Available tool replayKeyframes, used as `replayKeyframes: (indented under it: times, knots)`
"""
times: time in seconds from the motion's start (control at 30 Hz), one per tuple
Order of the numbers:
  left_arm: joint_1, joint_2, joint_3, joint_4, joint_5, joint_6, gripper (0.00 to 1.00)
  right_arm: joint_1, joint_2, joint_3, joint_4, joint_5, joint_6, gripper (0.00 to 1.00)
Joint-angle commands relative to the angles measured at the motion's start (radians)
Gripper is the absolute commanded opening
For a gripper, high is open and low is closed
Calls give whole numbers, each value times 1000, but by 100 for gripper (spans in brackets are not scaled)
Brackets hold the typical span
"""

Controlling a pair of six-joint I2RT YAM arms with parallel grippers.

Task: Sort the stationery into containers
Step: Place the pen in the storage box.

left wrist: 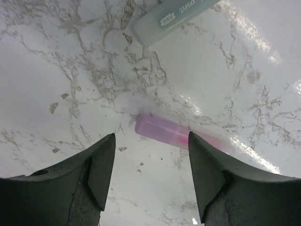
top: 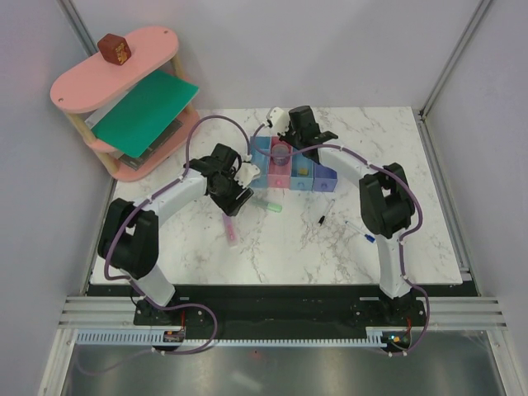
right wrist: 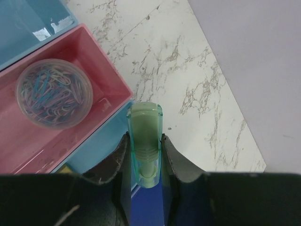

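Four bins stand in a row: light blue point(top: 260, 155), pink point(top: 280, 169), blue point(top: 303, 172) and darker blue-violet point(top: 327, 178). My right gripper point(right wrist: 145, 139) is shut on a green stick point(right wrist: 146, 125), held above the blue bin point(right wrist: 94, 150) next to the pink bin point(right wrist: 110, 77). My left gripper point(left wrist: 151, 136) hangs open just over the table. A pink stick point(left wrist: 162, 132) lies flat beyond its fingertips, partly behind the right finger point(left wrist: 211, 169). A mint stick point(left wrist: 174, 16) lies farther off. A black pen point(top: 322, 219) and a blue-tipped pen point(top: 360, 232) lie on the marble to the right.
A round tub of paper clips point(right wrist: 54, 92) sits in the pink bin, and a yellow piece point(top: 304, 167) in the blue one. A pink oval shelf point(top: 124, 99) with a green sheet and a brown block stands at the far left. The table's far edge point(right wrist: 225, 108) runs close behind the bins.
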Motion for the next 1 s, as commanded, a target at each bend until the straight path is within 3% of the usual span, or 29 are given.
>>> replayKeyframes:
  times: [0.0, 0.2, 0.47, 0.77, 0.97]
  knots:
    - [-6, 7, -13, -69, -21, -92, 70, -8, -31, -27, 77, 20, 41, 14]
    - [-12, 12, -16, -131, -31, -124, 70, -15, -92, -122, 94, 9, 42, 30]
    - [-34, 15, -8, -184, -12, -155, 70, -15, -141, -164, 88, 13, 50, 36]
    - [-54, 70, -18, -195, -20, -184, 70, -17, -219, -224, 83, 18, 42, 63]
    - [-54, 110, -16, -195, -34, -219, 70, -15, -273, -233, 68, 10, 44, 67]
